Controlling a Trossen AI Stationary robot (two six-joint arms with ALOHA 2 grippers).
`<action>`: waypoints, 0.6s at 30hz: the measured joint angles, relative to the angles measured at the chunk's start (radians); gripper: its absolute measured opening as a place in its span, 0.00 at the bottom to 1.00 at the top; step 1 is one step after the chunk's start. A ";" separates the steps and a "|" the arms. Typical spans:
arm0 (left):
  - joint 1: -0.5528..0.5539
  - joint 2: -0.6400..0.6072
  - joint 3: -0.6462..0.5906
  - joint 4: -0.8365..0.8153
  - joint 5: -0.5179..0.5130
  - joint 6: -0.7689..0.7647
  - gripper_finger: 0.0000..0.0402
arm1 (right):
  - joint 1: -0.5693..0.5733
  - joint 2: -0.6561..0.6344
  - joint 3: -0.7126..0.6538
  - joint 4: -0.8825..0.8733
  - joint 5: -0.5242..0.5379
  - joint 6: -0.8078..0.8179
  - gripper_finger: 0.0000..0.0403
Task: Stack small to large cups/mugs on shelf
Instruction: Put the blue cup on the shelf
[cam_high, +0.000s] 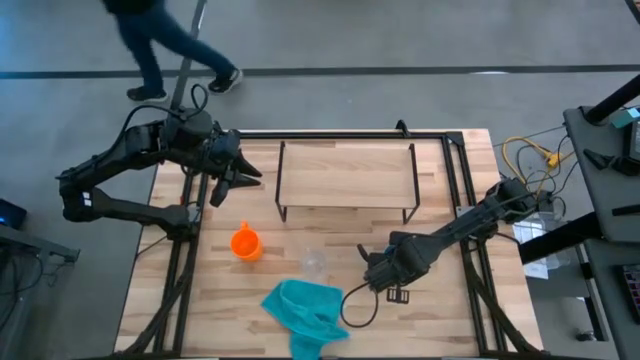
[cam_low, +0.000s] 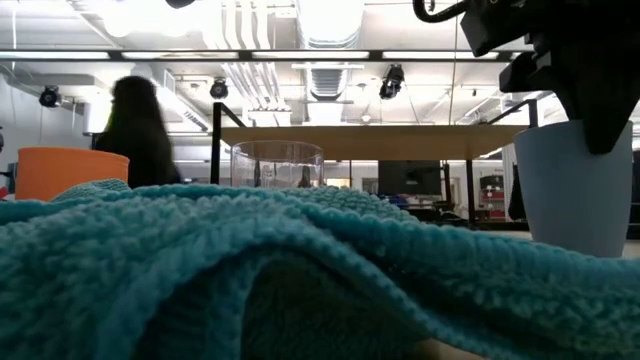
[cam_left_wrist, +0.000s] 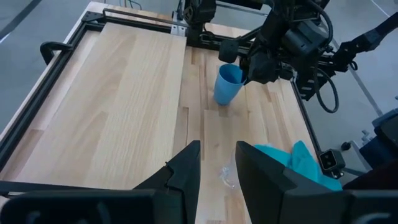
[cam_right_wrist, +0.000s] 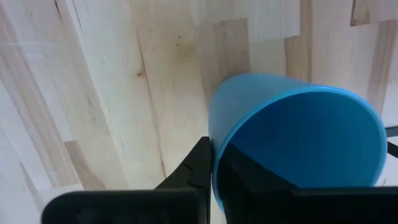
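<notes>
The blue cup (cam_left_wrist: 227, 84) stands near the table's right side, behind the teal cloth in the low view (cam_low: 575, 185); in the high view my right gripper (cam_high: 385, 268) covers it. That gripper is shut on its rim. The orange mug (cam_high: 245, 243) and the clear glass cup (cam_high: 314, 262) stand on the tabletop in front of the shelf (cam_high: 345, 178), whose wire frame rests on the table. My left gripper (cam_high: 235, 178) hovers open beside the shelf's left end and touches nothing. My right gripper (cam_right_wrist: 214, 165) has the blue cup by its rim (cam_right_wrist: 217, 146), one finger (cam_right_wrist: 199, 165) outside the wall and the other inside the hollow. It comes from above, slanting in from the table's right. The cup hangs roughly upright below it; whether its base is on the table, I cannot tell.
A teal cloth (cam_high: 305, 315) lies bunched at the near edge, in front of the glass cup and filling the low view's foreground (cam_low: 250, 270). A black cable (cam_high: 360, 305) loops beside it. A person (cam_high: 170, 50) walks beyond the far edge. Bare tabletop lies between mug and shelf.
</notes>
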 joint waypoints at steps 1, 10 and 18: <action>0.000 -0.001 0.000 0.000 0.000 0.000 0.22 | 0.000 0.000 0.009 -0.001 0.000 0.001 0.02; 0.000 0.001 0.000 0.000 0.000 0.000 0.22 | -0.007 0.000 0.273 -0.265 0.062 0.016 0.02; 0.000 0.010 0.000 0.000 0.000 -0.001 0.22 | -0.073 -0.002 0.607 -0.418 0.237 -0.056 0.02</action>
